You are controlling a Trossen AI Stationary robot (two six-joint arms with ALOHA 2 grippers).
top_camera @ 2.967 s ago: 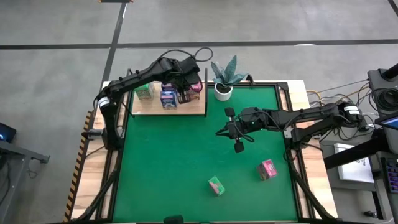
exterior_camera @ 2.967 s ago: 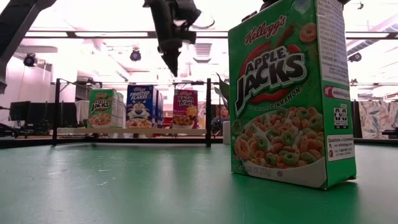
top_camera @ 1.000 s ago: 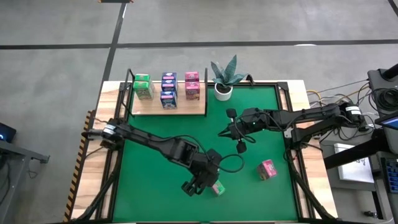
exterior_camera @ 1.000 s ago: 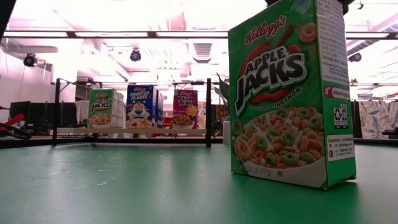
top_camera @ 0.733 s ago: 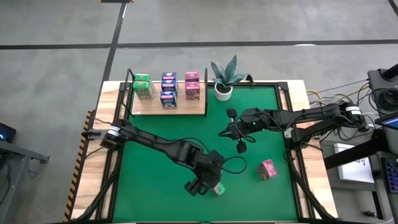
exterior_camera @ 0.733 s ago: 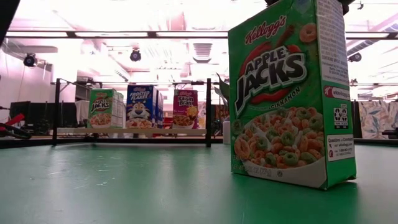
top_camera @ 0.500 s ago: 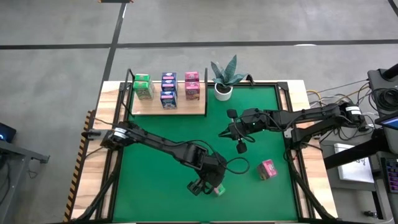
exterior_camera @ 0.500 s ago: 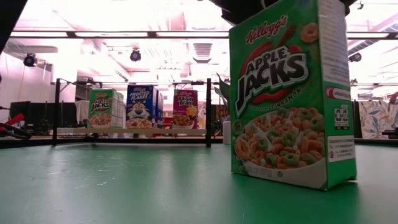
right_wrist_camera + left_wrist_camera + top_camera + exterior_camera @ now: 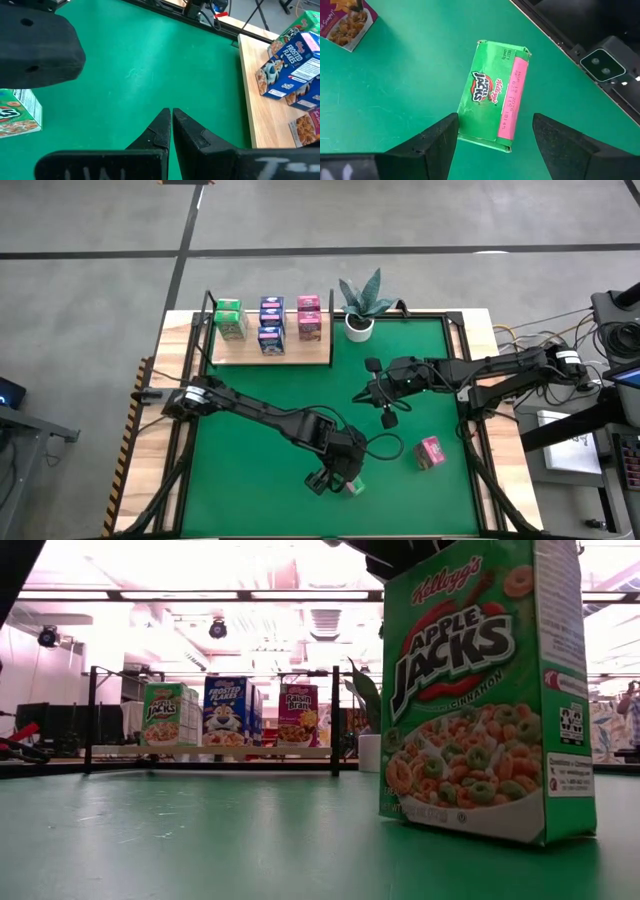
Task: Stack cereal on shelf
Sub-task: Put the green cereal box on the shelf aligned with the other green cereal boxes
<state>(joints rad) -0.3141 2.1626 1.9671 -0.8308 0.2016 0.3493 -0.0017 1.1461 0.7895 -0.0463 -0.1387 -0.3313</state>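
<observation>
Green felt covers the table (image 9: pixel 256 452), where the green cereal carton (image 9: pixel 495 96) stands near the front edge. Directly above it hangs the left tool (image 9: pixel 495 137), fingers spread wide. Likely light, thin-walled and easily dented, the carton suits a gentle pinch across its narrow faces. Mid-table, the right tool (image 9: pixel 171 122) waits pressed together.

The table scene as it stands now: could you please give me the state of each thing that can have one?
Left gripper: open, poised over the green cereal box.
Green cereal box: upright on the green table, not gripped.
Right gripper: shut, empty, hovering mid-table.
Pink cereal box: loose on the table, off the shelf.
Shelf: holds green, blue and pink boxes in three columns.
Potted plant: upright beside the shelf.
</observation>
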